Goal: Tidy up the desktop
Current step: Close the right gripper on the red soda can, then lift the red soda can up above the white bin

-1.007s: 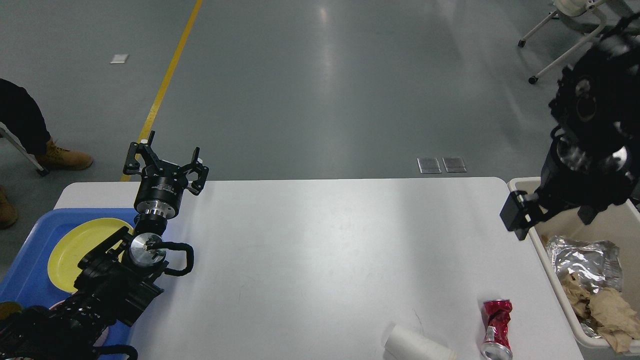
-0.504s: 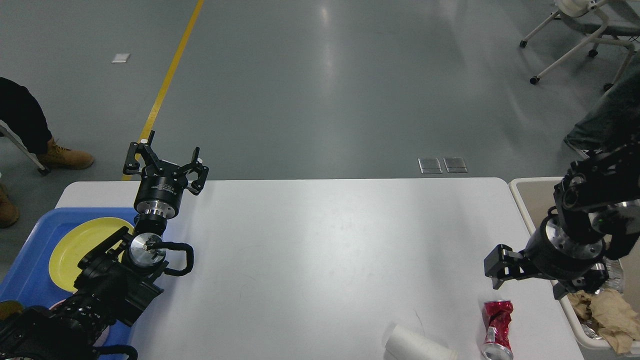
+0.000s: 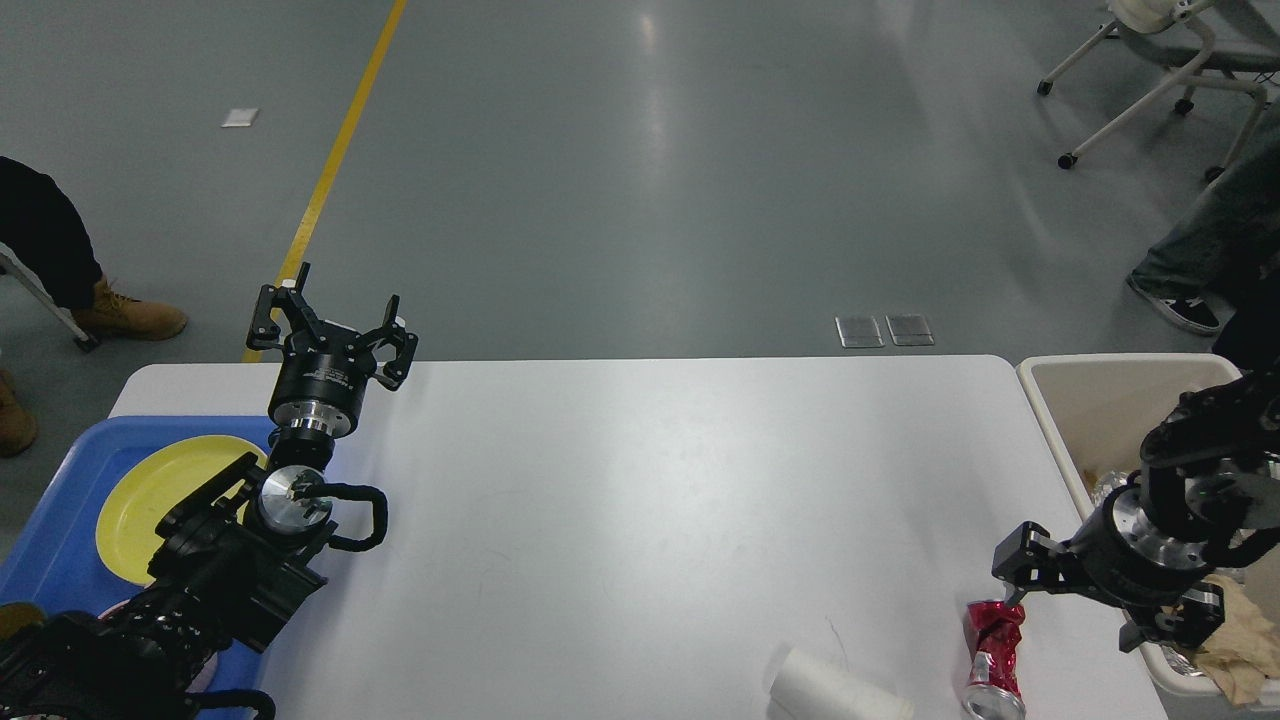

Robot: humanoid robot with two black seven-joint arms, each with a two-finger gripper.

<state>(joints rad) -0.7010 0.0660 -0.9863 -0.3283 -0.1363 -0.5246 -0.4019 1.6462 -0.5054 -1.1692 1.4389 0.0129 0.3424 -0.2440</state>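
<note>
within the last second the right gripper had swung down from above the beige bin to just beside the crushed red can near the tabletop's front right corner, likely the next pickup. its fingers stood apart, holding nothing. the left gripper had stayed raised and spread, empty, by the blue tray. a white cup lay nearby.

a yellow plate lies in the blue tray; crumpled brown paper lies in the beige bin.
</note>
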